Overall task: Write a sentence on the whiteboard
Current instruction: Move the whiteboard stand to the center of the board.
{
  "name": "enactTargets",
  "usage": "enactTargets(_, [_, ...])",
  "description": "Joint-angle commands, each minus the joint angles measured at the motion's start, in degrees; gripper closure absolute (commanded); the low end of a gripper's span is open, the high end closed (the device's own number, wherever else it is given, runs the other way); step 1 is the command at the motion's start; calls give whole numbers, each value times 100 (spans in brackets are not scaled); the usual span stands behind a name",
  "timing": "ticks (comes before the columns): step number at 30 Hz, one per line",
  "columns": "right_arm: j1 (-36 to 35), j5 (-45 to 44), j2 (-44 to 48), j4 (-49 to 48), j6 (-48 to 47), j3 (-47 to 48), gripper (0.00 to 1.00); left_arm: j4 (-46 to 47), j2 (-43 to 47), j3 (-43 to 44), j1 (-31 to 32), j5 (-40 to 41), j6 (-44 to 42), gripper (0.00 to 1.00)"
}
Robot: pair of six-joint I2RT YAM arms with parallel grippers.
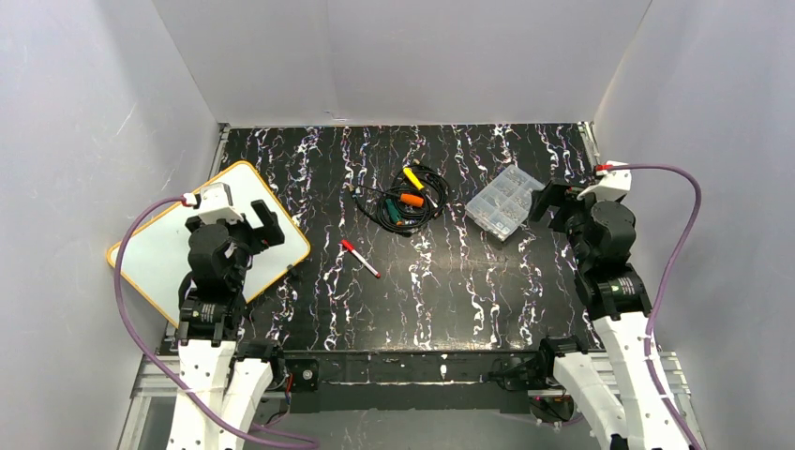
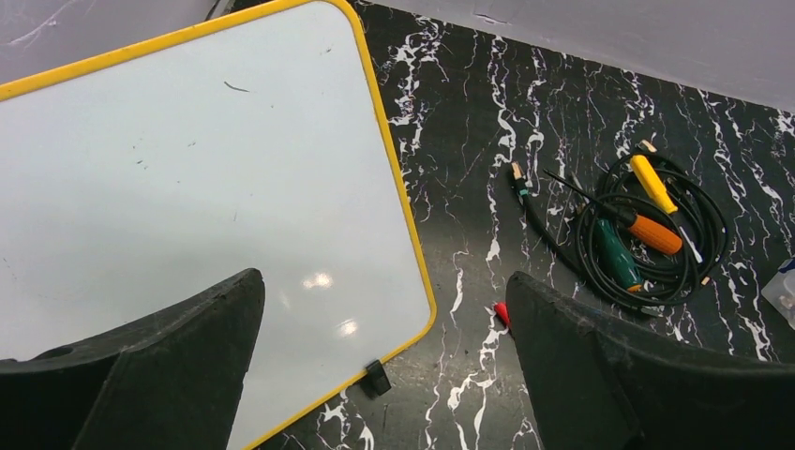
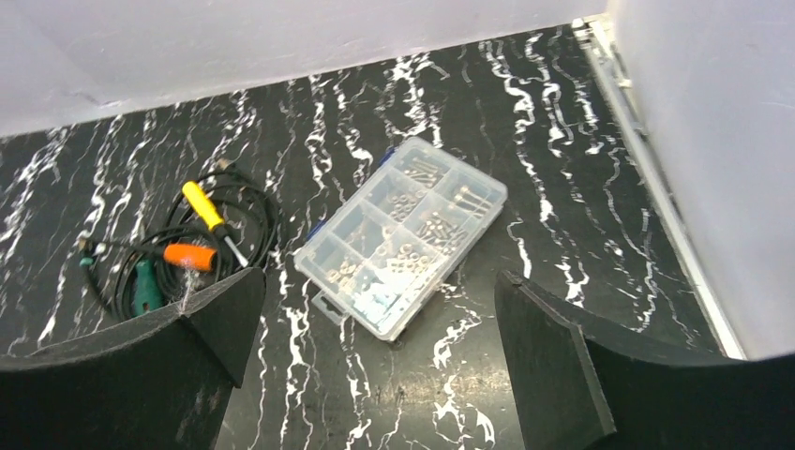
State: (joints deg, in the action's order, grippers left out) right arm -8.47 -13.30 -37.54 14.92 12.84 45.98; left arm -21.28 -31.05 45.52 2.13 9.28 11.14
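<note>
The whiteboard (image 1: 155, 258), white with a yellow rim, lies flat at the table's left. In the left wrist view the whiteboard (image 2: 187, 169) is blank apart from faint specks; no sentence shows on it. A marker (image 1: 360, 258) with a red cap lies on the black tabletop right of the board, and only its red tip (image 2: 502, 313) peeks out beside a finger. My left gripper (image 1: 239, 225) (image 2: 384, 281) hovers open over the board's near right corner, holding nothing. My right gripper (image 1: 567, 211) (image 3: 380, 278) hangs open and empty at the far right.
A clear plastic parts box (image 1: 504, 202) (image 3: 403, 234) lies just ahead of the right gripper. A coil of black cable with yellow, orange and green screwdrivers (image 1: 405, 199) (image 2: 647, 230) sits mid-table. A small black clip (image 2: 377, 377) rests at the board's edge. Grey walls enclose the table.
</note>
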Motion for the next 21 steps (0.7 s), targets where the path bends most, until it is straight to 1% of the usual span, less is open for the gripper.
enactTargets(1, [13, 883, -238, -267, -220, -45, 0, 14, 36, 108, -24, -48, 112, 1])
enactTargets(5, [-16, 1586, -689, -358, -87, -47, 0, -1, -50, 90, -12, -62, 193, 1])
enactTargets(7, [-109, 1787, -882, -455, 45, -64, 0, -159, -185, 127, -16, -85, 205, 1])
enactTargets(9, [-364, 1811, -1014, -575, 156, -107, 4, -283, -335, 159, -19, -101, 212, 1])
enactTargets(10, [-568, 1707, -1067, -648, 199, -139, 4, -323, -400, 153, -24, -129, 217, 1])
enactTargets(12, [-1167, 1189, -1202, -754, 246, -191, 4, -369, -534, 143, -17, -270, 235, 1])
enactTargets(15, [-2190, 432, -1541, -1013, 337, -252, 5, -735, -819, 223, -23, -372, 728, 1])
enactTargets(18, [-2890, 237, -2064, -1317, 509, -197, 8, -990, -735, 20, -11, -307, 1251, 1])
enactTargets(21, [-3442, 163, -2601, -1687, 621, -85, 9, -1206, -462, -306, -11, -183, 1685, 6])
